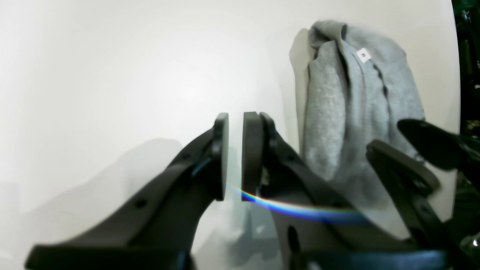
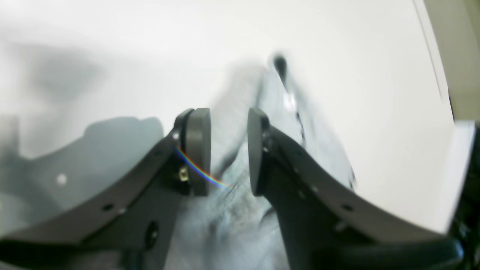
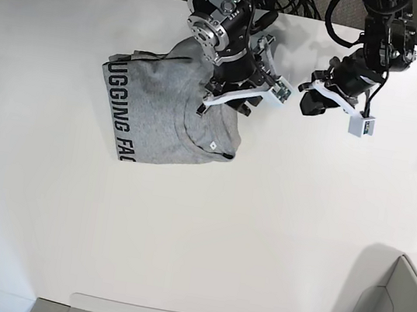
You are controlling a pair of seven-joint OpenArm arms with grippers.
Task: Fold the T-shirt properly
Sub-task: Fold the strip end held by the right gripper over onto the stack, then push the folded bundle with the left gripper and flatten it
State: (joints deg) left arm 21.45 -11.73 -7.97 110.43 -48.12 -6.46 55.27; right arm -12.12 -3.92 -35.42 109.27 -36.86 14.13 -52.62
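Two hands: both robot arms in view, one hand each.
Right hand [image 2: 228, 150]: parted by a narrow gap, nothing between its pads; hovered directly above the garment's rumpled edge, on the base view's left.
Left hand [image 1: 233, 153]: pads nearly closed, a thin slit between them, holding nothing; stood over bare table beside the garment, apart from it.
One T-shirt [image 3: 164, 110]: heather-grey, partly folded into a rough bundle on the table [image 3: 275, 236], black lettering along its outer edge, small white neck label [image 1: 363, 55] showing.
Key relation: garment lay straight beneath and ahead of the right hand, its long axis running away from that hand; right arm judged plainly the nearer, left arm off to the side.
Far: cables beyond the table's edge.
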